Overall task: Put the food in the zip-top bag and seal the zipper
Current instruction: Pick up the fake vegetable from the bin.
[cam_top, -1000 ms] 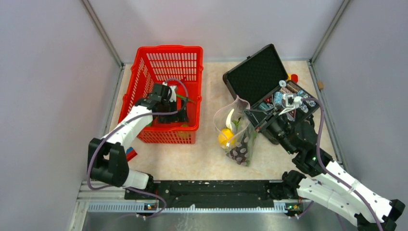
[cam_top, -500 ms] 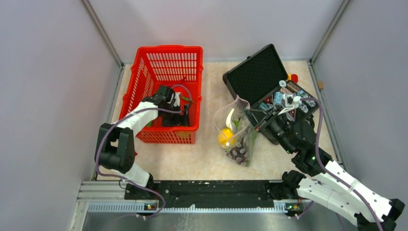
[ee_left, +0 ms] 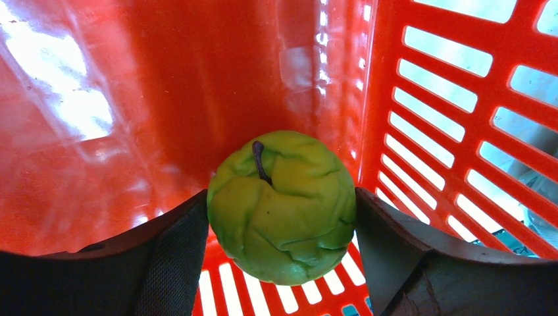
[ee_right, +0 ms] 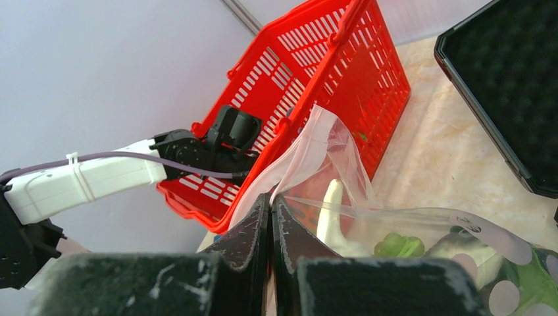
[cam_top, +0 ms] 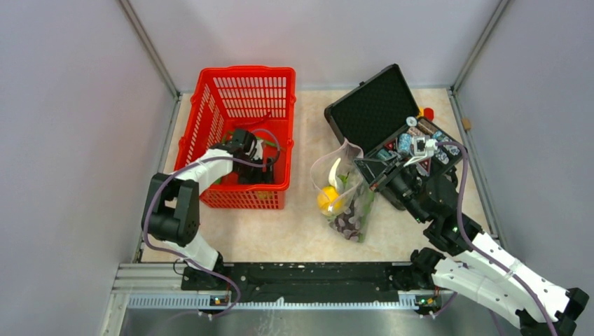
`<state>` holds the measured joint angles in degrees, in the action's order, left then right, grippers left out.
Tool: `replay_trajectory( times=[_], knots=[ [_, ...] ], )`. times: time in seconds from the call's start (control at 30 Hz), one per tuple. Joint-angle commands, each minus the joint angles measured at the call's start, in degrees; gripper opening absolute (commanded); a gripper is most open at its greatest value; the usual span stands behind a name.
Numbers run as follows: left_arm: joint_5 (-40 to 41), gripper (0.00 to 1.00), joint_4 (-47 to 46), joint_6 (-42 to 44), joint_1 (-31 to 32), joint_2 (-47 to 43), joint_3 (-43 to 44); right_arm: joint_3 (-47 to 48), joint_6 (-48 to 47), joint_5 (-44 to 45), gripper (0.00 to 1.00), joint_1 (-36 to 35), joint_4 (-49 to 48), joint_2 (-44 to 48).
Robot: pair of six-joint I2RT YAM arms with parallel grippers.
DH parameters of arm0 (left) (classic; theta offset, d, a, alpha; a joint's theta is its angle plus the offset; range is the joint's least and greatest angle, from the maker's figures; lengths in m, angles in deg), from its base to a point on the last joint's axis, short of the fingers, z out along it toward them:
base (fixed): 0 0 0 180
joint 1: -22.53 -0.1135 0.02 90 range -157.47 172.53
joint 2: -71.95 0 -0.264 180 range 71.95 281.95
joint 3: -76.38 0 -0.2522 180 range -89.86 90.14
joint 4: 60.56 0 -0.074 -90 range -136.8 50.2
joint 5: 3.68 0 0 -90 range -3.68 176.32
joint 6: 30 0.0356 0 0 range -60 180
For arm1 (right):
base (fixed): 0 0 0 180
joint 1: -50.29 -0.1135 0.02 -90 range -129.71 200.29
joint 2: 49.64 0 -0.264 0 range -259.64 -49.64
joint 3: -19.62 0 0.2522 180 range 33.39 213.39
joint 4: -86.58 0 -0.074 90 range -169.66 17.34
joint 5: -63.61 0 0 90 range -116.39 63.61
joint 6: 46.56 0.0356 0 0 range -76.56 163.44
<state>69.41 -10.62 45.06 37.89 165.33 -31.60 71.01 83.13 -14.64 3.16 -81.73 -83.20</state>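
Observation:
My left gripper [ee_left: 281, 196] is down in the near right corner of the red basket [cam_top: 210, 119]. Its jaws are closing on both sides of a wrinkled green lime [ee_left: 283, 217] with a dark stem, which rests on the basket floor. From above, the left gripper [cam_top: 260, 168] hides the lime. My right gripper [ee_right: 271, 201] is shut on the pink zipper [ee_right: 299, 155] at the mouth of the zip-top bag [cam_top: 344, 192] and holds the bag upright and open. Inside the bag are a yellow lemon [cam_top: 326, 199], dark purple grapes [cam_top: 347, 222], green grapes [ee_right: 398, 245] and a pale long piece [ee_right: 331, 210].
A black foam-lined case [cam_top: 371, 105] lies open at the back right, with small gadgets [cam_top: 420, 136] in its lower half, just behind the right gripper [cam_top: 365, 165]. Grey walls close in the table on three sides. The basket's slotted wall [ee_left: 454, 131] stands right beside the left fingers.
The left arm has reached lower and farther into the basket's near right corner, and its jaws have narrowed around the lime. The right arm and the bag have not moved.

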Motion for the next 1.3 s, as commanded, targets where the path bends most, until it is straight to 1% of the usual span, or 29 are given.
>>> replay_trajectory(
  times=[0.0,0.03,0.1,0.17,0.23,0.27,0.3,0.43,0.63,0.8,1.03,1.27],
  knots=[
    [0.5,0.73,-1.1,-0.2,-0.1,-2.1,-0.7,3.2,0.7,0.9,0.0,-0.2,-4.8,0.5],
    [0.4,0.69,-1.4,-0.3,-0.1,-2.7,-0.9,3.2,0.7,0.9,0.0,-0.2,-4.7,0.4],
    [0.5,0.57,-1.5,-0.6,-0.1,-3.6,-0.9,3.2,0.9,1.0,0.0,-0.2,-4.7,0.4],
    [0.8,0.49,-1.4,-0.6,-0.2,-4.2,-0.8,3.2,0.9,0.9,0.0,-0.2,-4.7,0.4],
    [1.5,0.37,-1.2,-0.6,-0.1,-5.1,-0.6,3.2,1.1,0.9,0.0,-0.2,-4.6,0.5],
    [1.7,0.33,-1.2,-0.8,-0.1,-5.7,-0.5,3.2,1.1,0.9,0.0,-0.2,-4.5,0.4],
    [2.0,0.32,-1.2,-0.8,-0.1,-6.4,-0.5,3.2,1.2,0.9,0.0,-0.2,-4.4,0.5],
    [4.8,0.31,-1.1,-1.7,-0.2,-10.9,0.0,3.2,1.3,0.8,0.0,-0.2,-4.3,0.5],
    [9.7,0.31,-2.3,-2.7,-0.2,-21.1,0.3,3.3,1.3,0.8,0.0,-0.2,-4.3,0.4],
    [6.7,0.32,-6.1,-3.9,-0.1,-28.4,-0.2,3.2,1.5,0.5,0.0,-0.2,-4.6,0.0],
    [4.6,0.32,-7.5,-4.4,-0.1,-33.9,1.2,3.2,1.6,0.4,0.0,-0.2,-4.3,0.3],
    [2.0,0.33,-12.4,-6.6,0.3,-40.8,0.1,3.0,1.7,0.2,0.0,-0.2,-4.7,0.3]
  ],
)
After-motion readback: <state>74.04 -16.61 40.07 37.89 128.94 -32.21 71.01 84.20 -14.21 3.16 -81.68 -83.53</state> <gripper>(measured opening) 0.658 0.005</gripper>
